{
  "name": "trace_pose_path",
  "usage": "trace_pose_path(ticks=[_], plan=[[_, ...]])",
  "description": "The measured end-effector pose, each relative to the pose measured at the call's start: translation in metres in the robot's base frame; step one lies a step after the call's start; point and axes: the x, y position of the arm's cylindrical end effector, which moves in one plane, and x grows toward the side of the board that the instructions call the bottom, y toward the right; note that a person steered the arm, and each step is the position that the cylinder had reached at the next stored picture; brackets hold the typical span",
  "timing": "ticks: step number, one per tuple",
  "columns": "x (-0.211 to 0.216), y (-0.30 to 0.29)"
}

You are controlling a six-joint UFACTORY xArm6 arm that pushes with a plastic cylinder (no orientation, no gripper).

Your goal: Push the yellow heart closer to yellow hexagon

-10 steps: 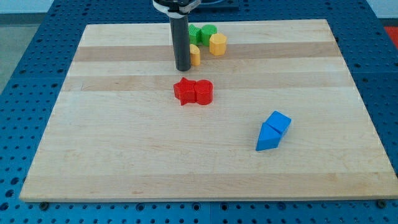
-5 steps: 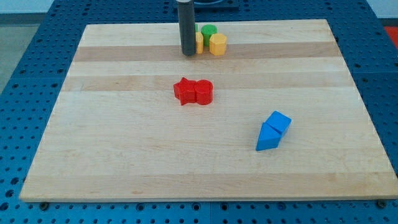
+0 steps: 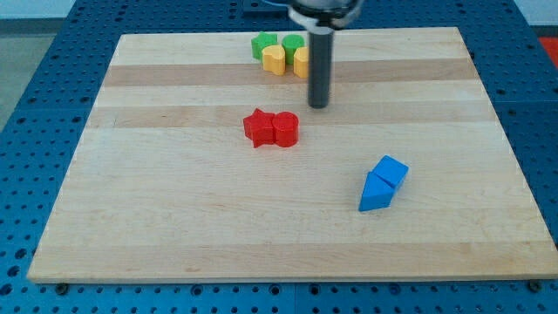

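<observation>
Two yellow blocks sit together near the view's top edge of the board: the yellow heart (image 3: 275,59) and, just to its right, the yellow hexagon (image 3: 302,61), which the rod partly hides from me. As far as I can make out, the two are close, with a small gap between them. On that reading I judge the task essentially done, with at most a small closing nudge left.

Behind them, closer to the top edge, are two green blocks (image 3: 277,43), pressed up against the yellow pair; the left one is a star, the right one is round.

My tip (image 3: 319,105) rests on the wooden board (image 3: 174,201) below and slightly right of the hexagon, near the cluster but touching no block. This arm has no fingers to open or shut, only the straight dark rod, so it holds nothing and is in contact with nothing but the board.

Further out, a red star and a red rounded block (image 3: 271,128) sit touching near the board's middle, left of and below my tip. Two blue blocks (image 3: 383,182) lie touching toward the lower right, well apart from everything else.
</observation>
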Motion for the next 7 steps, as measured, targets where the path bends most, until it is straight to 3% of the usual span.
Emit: trace_pose_path(ticks=[2, 3, 7], plan=[[0.065, 0.019], [0.078, 0.016], [0.062, -0.036]])
